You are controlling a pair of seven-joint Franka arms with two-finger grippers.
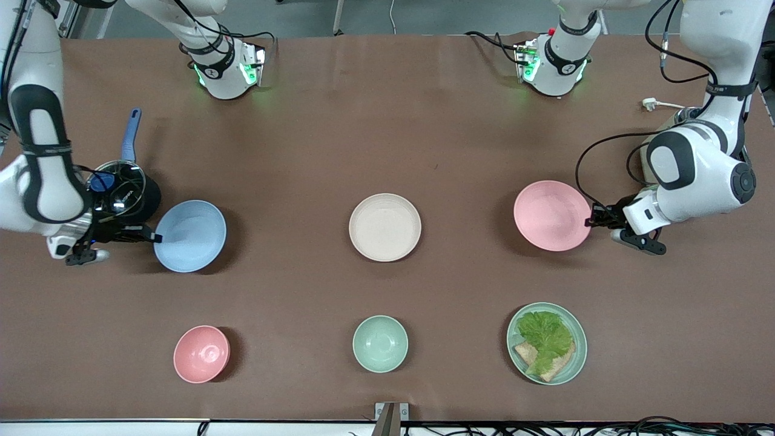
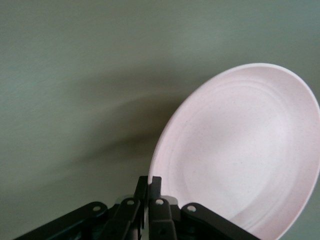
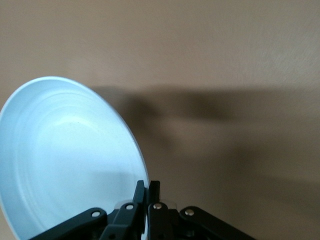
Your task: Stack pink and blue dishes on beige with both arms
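The beige plate lies flat at the table's middle. My left gripper is shut on the rim of the pink plate, which hangs tilted above the table toward the left arm's end. In the left wrist view the pink plate rises from the pinched fingers. My right gripper is shut on the rim of the blue plate, also tilted off the table, toward the right arm's end. The right wrist view shows the blue plate clamped at its edge by the gripper.
A dark pot with a glass lid and blue handle stands beside the right arm. Nearer the front camera sit a small pink bowl, a mint-green bowl and a mint-green plate with lettuce and bread.
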